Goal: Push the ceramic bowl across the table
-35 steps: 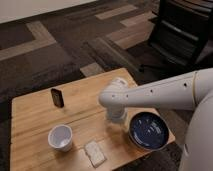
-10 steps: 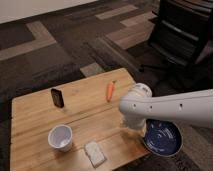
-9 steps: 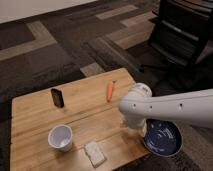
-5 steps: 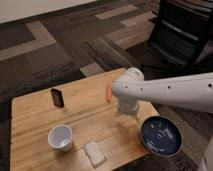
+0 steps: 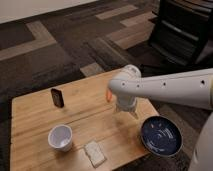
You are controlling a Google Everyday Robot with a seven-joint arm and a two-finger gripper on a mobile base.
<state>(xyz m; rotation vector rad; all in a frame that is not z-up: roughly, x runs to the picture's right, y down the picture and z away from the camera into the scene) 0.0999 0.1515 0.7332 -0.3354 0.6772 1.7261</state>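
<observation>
The ceramic bowl (image 5: 161,136) is dark navy and glossy. It sits at the front right corner of the wooden table (image 5: 35,120), partly over the edge. My gripper (image 5: 128,111) hangs under the white arm, above the table's right half. It is up and to the left of the bowl and clear of it. An orange carrot (image 5: 108,94) shows just behind the arm's wrist, mostly hidden.
A white cup (image 5: 60,137) stands at the front left. A white sponge-like block (image 5: 94,153) lies by the front edge. A small dark object (image 5: 57,97) stands upright at the back left. A black office chair (image 5: 185,27) stands on the carpet behind, to the right.
The bowl slid right and forward to the table's corner. Since then my arm has lifted off it and moved back left over the table.
</observation>
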